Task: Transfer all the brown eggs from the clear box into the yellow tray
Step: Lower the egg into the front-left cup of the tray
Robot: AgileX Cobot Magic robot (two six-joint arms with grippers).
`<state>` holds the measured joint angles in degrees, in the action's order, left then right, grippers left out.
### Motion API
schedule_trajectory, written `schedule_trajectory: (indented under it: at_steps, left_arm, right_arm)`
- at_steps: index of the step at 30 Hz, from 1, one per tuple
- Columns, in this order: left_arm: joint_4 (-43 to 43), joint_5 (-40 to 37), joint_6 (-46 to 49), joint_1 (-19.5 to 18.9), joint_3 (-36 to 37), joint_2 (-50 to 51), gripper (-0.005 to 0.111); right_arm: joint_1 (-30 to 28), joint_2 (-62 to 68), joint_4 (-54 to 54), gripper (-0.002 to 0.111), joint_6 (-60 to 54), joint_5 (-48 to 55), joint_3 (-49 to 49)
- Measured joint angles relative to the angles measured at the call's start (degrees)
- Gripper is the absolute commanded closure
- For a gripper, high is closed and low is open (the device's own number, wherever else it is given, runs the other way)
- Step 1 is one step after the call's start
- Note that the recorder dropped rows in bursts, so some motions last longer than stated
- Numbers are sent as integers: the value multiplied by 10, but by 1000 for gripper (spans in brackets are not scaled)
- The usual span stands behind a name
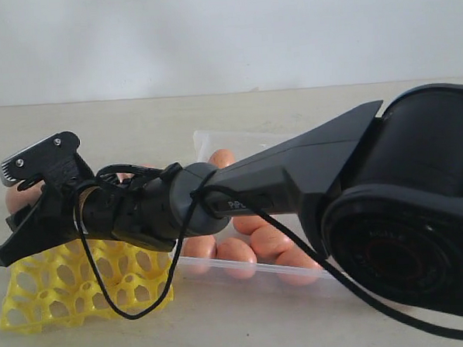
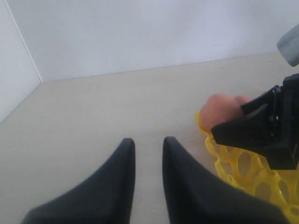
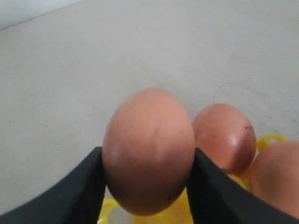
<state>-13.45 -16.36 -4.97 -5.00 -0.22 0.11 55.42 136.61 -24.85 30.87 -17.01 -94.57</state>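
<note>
The right arm [image 1: 404, 211], a bulky black thing, fills the foreground and stretches across to the yellow tray [image 1: 44, 296]. A black cable [image 1: 106, 293] loops down from it in front of the tray. The right gripper [image 3: 147, 163] hangs over the tray with both fingers [image 3: 74, 191] pressed against the sides of one brown egg [image 3: 148, 135], pinched firmly between them above the tray's cells. Whether the egg touches the tray I cannot tell. Two more eggs [image 3: 224, 137] rest in the tray just beside the held one. The clear box [image 1: 214, 137] lies just beside the tray, behind the arm, with several brown eggs [image 1: 237, 251] in it. The left gripper [image 2: 148, 142] is over the bare table [image 2: 84, 107] near the tray's edge, apart from it. Its fingers stand a little apart with nothing between them.
</note>
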Motion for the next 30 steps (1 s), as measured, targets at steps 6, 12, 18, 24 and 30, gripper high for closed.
schedule_trajectory:
  at_steps: [6, 12, 18, 24, 30]
  left_arm:
    - [0, 0, 0, 0, 0, 0, 85]
    - [0, 0, 0, 0, 0, 0, 85]
    - [0, 0, 0, 0, 0, 0, 85]
    - [0, 0, 0, 0, 0, 0, 85]
    - [0, 0, 0, 0, 0, 0, 85]
  right_arm:
    - [1, 0, 0, 109, -2, -1, 0]
    - [1, 1, 0, 109, -8, -1, 0]
    - [1, 17, 0, 109, -12, 0, -9]
    - [1, 22, 0, 109, -15, 0, -17]
    - [1, 22, 0, 109, -24, 0, -18]
